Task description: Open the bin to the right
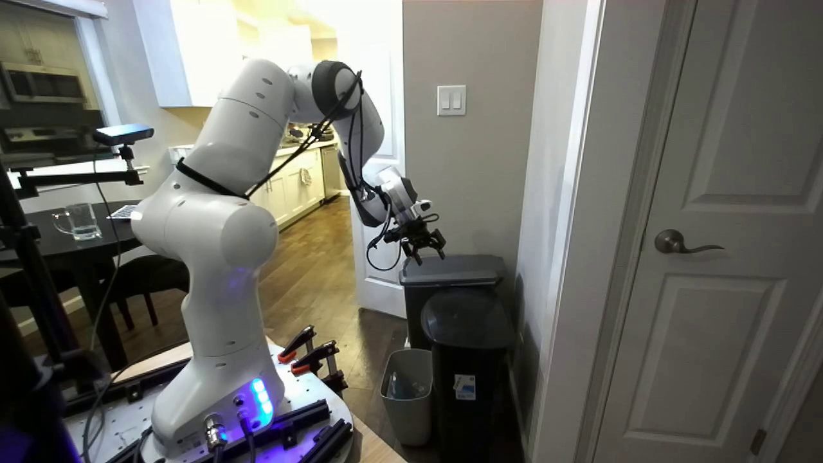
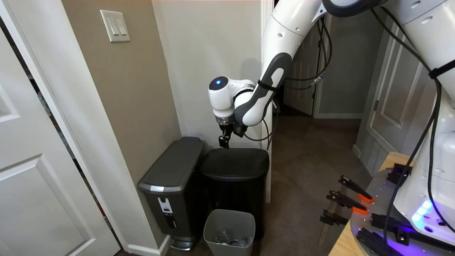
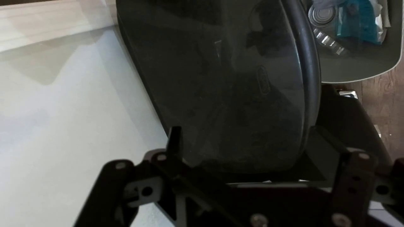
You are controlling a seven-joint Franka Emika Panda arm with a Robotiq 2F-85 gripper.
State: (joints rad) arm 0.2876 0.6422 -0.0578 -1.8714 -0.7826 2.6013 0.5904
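The bin is a tall black bin with a dark glossy flat lid (image 1: 469,318); it also shows in an exterior view (image 2: 234,163) and in the wrist view (image 3: 227,85). Its lid lies shut. My gripper (image 1: 429,253) points down above the bins, near the black bin's lid; in an exterior view it (image 2: 224,142) appears just beyond the lid's far edge. In the wrist view my gripper (image 3: 246,137) is open, its fingers wide apart with nothing held. The lid's end shows between the fingers. I cannot tell whether a finger touches it.
A step bin with a dark grey lid (image 2: 174,163) stands beside the black bin, against the wall. A small grey wastebasket (image 2: 229,231) with loose items stands in front. A white wall (image 3: 63,110) runs close along the black bin. The robot's table (image 2: 352,234) is nearby.
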